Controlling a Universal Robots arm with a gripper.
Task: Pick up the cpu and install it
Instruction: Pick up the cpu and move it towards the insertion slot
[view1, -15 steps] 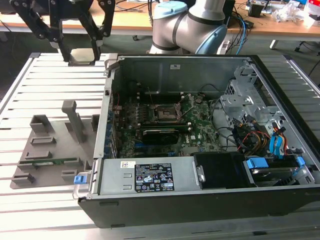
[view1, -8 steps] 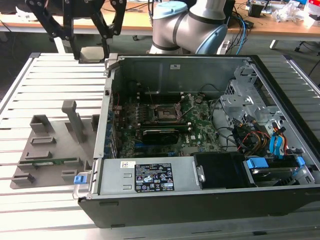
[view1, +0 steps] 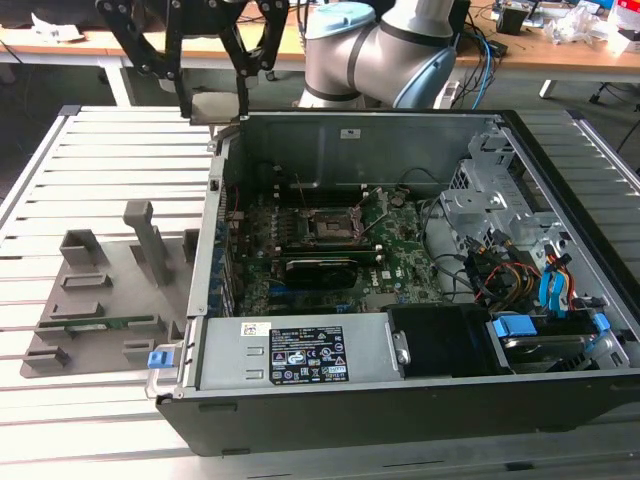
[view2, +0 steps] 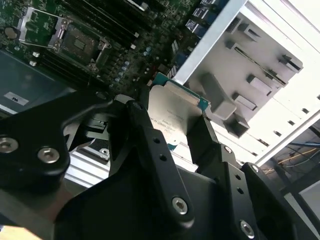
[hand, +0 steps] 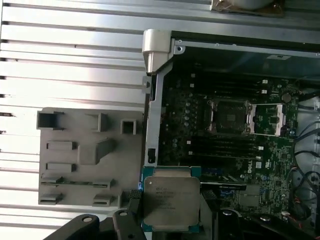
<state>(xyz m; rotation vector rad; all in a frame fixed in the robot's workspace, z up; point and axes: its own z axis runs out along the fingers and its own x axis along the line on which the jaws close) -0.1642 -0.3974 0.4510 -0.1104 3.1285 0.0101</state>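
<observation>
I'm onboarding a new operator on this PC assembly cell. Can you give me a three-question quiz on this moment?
1. True or false: the gripper is shut on the cpu.
2. The motherboard socket is: A) uncovered, B) hidden under a fan, C) already holding the cpu.
3. Fill in: the green memory stick lies in the gray ___ at the exterior view's left of the computer case.
Key: 1 true; 2 A; 3 tray.
</observation>
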